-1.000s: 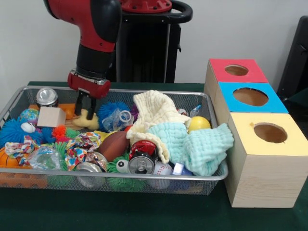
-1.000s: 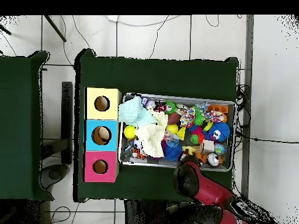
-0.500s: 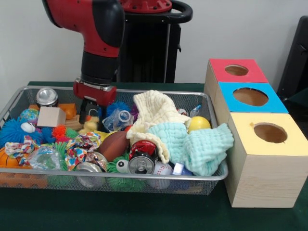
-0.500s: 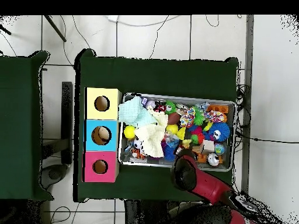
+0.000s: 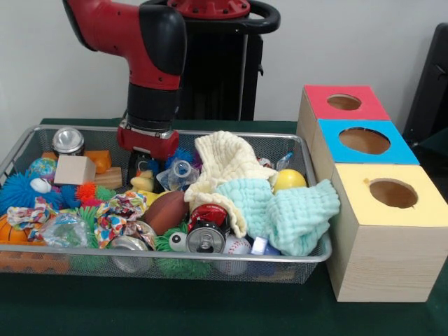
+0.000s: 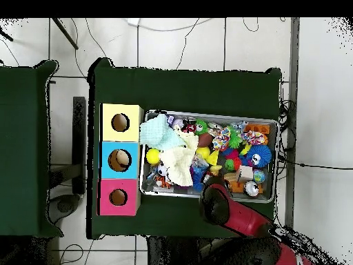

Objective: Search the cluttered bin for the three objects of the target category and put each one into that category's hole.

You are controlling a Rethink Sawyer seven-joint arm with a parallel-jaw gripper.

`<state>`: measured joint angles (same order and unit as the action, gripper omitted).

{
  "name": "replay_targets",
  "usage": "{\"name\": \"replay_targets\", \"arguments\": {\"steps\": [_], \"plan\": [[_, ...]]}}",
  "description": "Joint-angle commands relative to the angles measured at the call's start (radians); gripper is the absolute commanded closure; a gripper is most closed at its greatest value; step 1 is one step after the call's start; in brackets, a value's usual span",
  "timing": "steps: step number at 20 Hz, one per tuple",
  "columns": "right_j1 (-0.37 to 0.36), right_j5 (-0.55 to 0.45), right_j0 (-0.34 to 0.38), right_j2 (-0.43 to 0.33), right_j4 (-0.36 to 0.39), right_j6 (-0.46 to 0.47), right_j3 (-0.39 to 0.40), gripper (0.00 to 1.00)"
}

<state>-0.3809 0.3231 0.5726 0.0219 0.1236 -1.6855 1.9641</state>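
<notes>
A wire bin (image 5: pixel 318 256) holds mixed clutter: several drink cans such as a silver can (image 5: pixel 68 140) at the back left and a red can (image 5: pixel 207 215) near the front, a brown football (image 5: pixel 165 210), a yellow ball (image 5: pixel 289 179), a yellow duck (image 5: pixel 143 183) and a crumpled clear bottle (image 5: pixel 178 172). My gripper (image 5: pixel 144 165) hangs low at the back of the bin, just above the duck and left of the bottle. From above, the red arm (image 6: pixel 222 207) covers the gripper.
Beside the bin stand three wooden boxes with round holes: red (image 5: pixel 344 102), blue (image 5: pixel 363 141), yellow (image 5: pixel 392 193). A cream cloth (image 5: pixel 222 162) and a mint cloth (image 5: pixel 281 207) lie over the bin's middle. A wooden block (image 5: pixel 74 169) and a blue spiky ball (image 5: pixel 17 190) sit left.
In the front view the gripper has moved right along the back of the bin, still just above the yellow duck, and slightly lower.
</notes>
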Motion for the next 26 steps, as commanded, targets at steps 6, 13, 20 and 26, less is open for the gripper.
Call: {"name": "replay_targets", "arguments": {"steps": [6,13,20,26], "plan": [[0.076,0.021,0.033,-0.155,0.078,-0.169,-0.091,1.0],[0.062,0.002,0.014,-0.135,0.069,-0.169,-0.087,1.0],[-0.027,-0.05,-0.014,-0.12,0.053,-0.166,-0.031,1.0],[-0.159,-0.16,-0.079,-0.091,0.005,-0.164,0.039,1.0]]}}
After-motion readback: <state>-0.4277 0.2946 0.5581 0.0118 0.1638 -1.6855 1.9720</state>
